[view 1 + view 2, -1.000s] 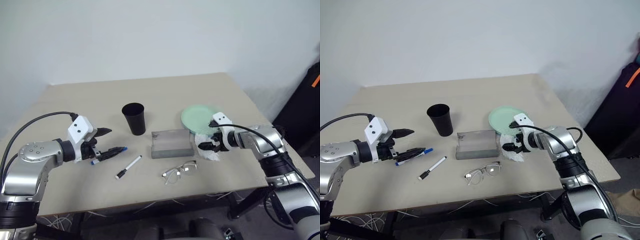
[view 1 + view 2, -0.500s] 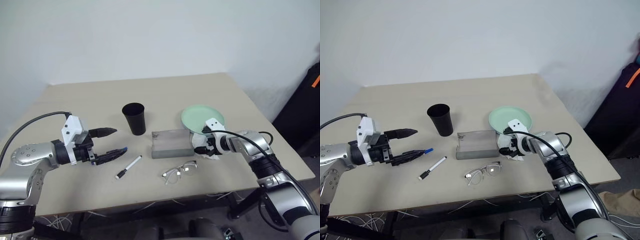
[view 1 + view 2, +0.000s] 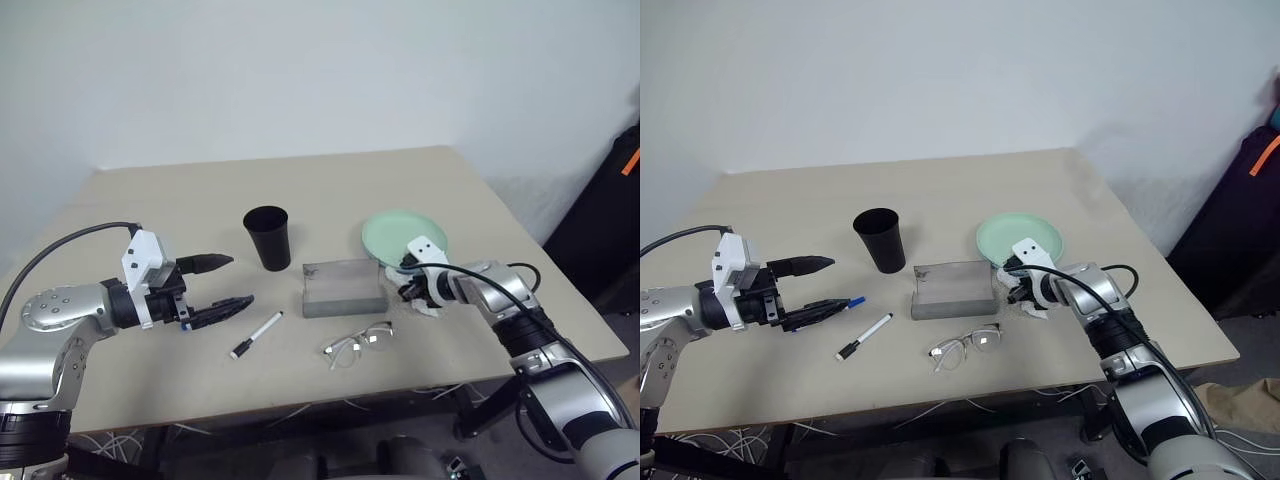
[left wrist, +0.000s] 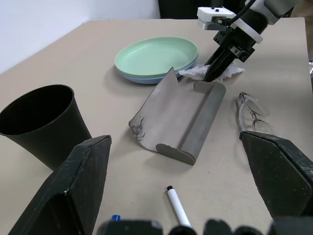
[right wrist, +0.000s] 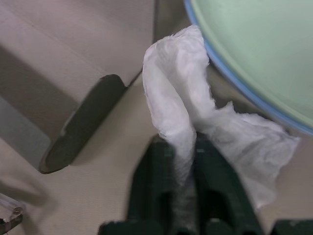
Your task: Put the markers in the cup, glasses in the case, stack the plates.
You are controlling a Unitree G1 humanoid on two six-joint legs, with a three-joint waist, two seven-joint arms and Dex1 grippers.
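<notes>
My right gripper (image 3: 410,290) is shut on a crumpled white tissue (image 5: 176,93), between the gray case (image 3: 343,288) and the plates. The pale green plate (image 3: 400,235) lies on the light blue plate (image 4: 132,76). My left gripper (image 3: 835,283) stands open at the table's left, and the blue-capped marker (image 3: 854,300) pokes out by its lower finger. The black-capped marker (image 3: 257,334) lies in front of the black cup (image 3: 268,236), which stands upright. The clear glasses (image 3: 358,343) lie unfolded just in front of the case.
The beige table's (image 3: 200,200) front edge runs close in front of the glasses. A dark object with an orange stripe (image 3: 625,190) stands off the table at the far right. Cables trail from both wrists.
My right gripper slid left toward the case's end, sank a little and shut on the tissue. My left gripper drew back slightly and turned, still open.
</notes>
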